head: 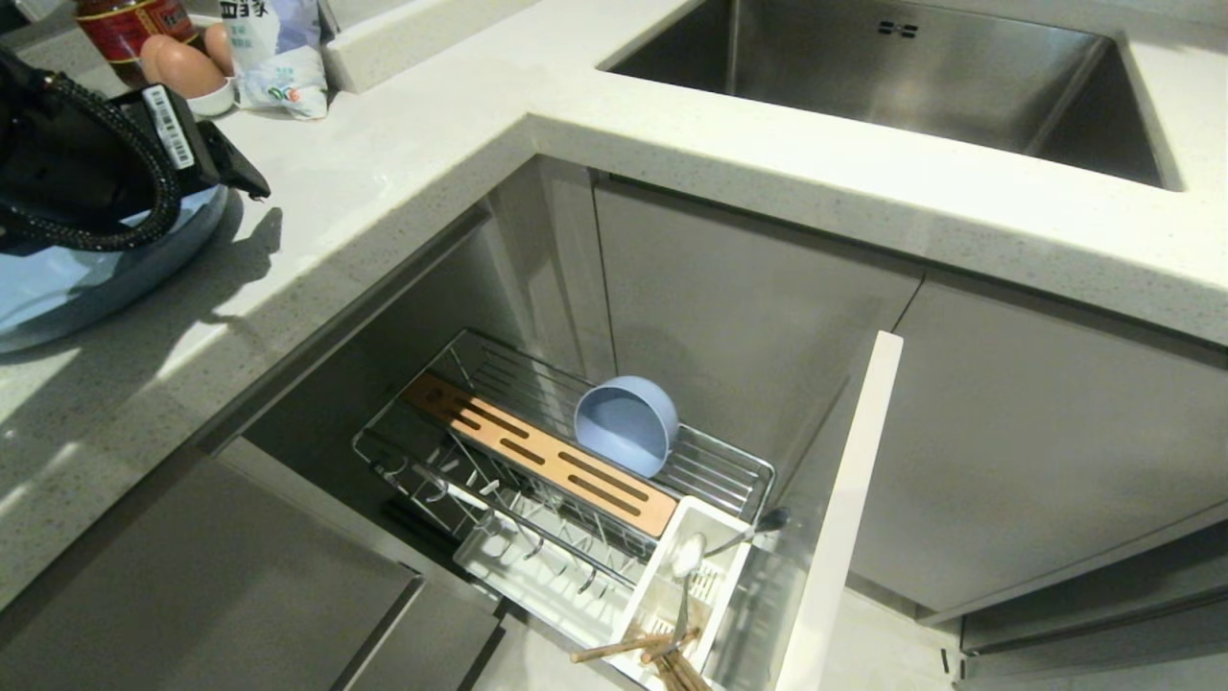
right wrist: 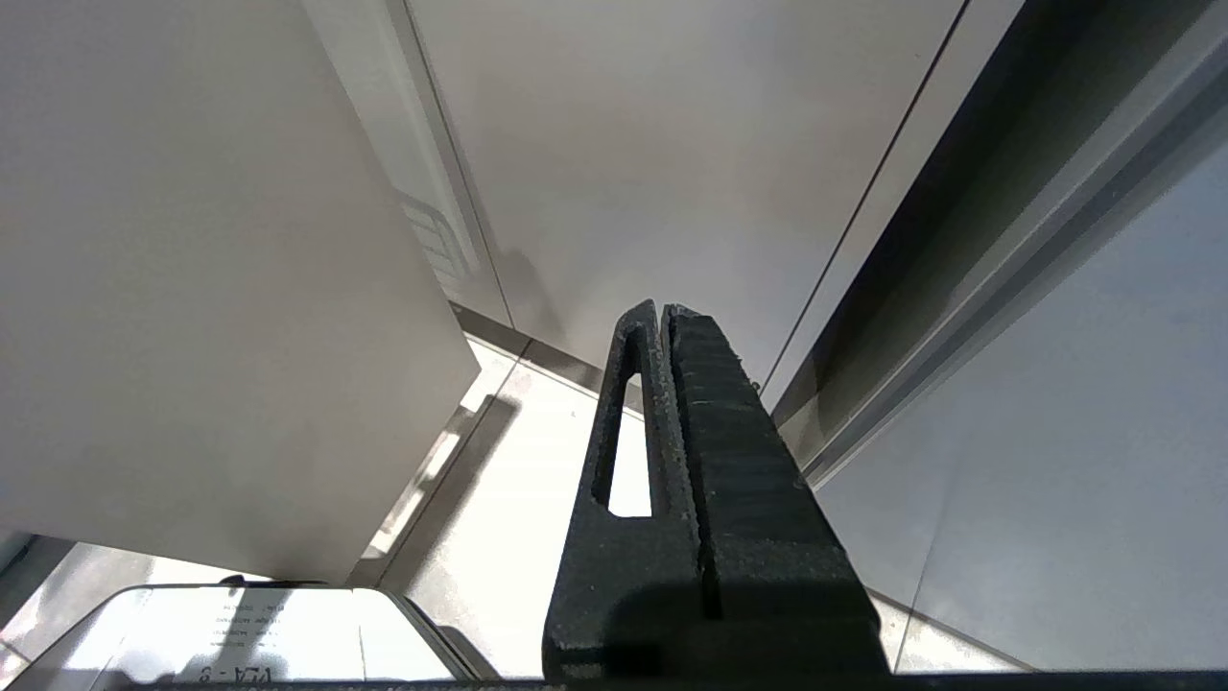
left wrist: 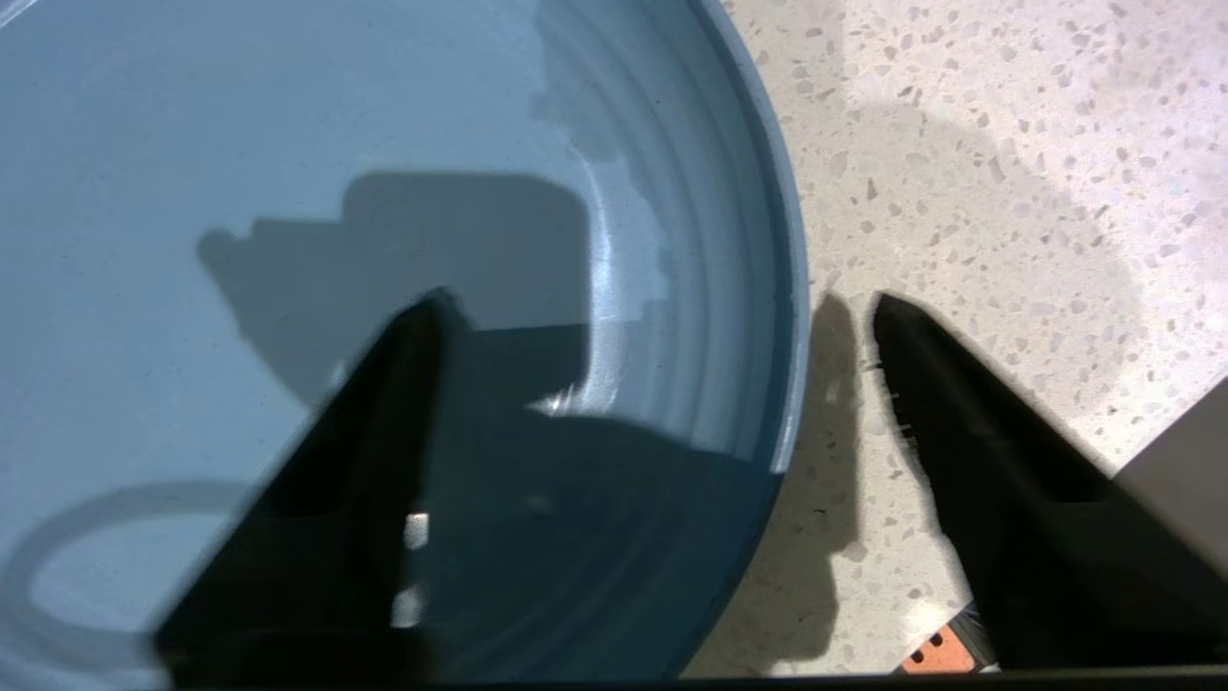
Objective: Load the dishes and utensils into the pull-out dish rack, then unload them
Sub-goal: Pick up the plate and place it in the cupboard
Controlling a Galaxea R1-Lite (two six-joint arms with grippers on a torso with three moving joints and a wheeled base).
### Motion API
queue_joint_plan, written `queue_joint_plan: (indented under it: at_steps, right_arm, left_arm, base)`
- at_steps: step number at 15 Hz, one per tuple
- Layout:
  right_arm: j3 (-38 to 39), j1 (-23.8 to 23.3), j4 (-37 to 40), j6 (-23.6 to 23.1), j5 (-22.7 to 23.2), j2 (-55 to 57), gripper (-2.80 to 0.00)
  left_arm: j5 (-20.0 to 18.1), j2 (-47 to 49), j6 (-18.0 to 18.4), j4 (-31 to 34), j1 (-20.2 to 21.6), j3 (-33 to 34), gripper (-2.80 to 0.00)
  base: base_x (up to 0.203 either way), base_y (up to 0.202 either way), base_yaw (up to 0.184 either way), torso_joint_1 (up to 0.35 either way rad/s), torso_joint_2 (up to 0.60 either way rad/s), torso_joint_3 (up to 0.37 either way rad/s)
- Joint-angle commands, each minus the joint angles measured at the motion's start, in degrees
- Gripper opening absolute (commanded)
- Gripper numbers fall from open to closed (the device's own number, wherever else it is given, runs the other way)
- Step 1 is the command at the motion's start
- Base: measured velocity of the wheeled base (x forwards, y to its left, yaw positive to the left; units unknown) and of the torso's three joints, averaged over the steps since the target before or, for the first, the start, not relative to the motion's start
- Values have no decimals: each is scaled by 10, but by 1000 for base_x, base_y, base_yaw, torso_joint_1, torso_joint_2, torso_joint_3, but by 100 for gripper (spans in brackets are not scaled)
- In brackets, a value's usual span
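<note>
Speckled white countertop, steel sink, grey cabinet fronts.

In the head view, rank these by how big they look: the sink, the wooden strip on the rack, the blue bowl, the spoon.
1. Sink, cut off by the frame, still the largest.
2. Wooden strip.
3. Blue bowl, shorter than the strip but broader; close call.
4. Spoon, standing in the caddy.

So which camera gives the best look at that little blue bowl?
The head view: the bowl stands on edge in the dish rack, whole and unobstructed. The left wrist view shows only the plate; the right wrist view shows cabinet fronts.
</note>
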Motion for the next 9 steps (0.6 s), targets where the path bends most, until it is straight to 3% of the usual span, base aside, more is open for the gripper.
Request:
queue_joint_plan:
  at_steps: [1,7,9]
  right_arm:
    - [0,0,0,0,0,0,-280]
    - [0,0,0,0,0,0,-280]
    - [0,0,0,0,0,0,-280]
  left_arm:
    - [-1,2,-1,5,0,1,-280]
    - [-15,3,1,6,-1,1,-280]
    - [-18,3,23,22,-1,0,-280]
  base:
    - [0,0,0,0,0,0]
    - [0,0,0,0,0,0]
    - [0,0,0,0,0,0]
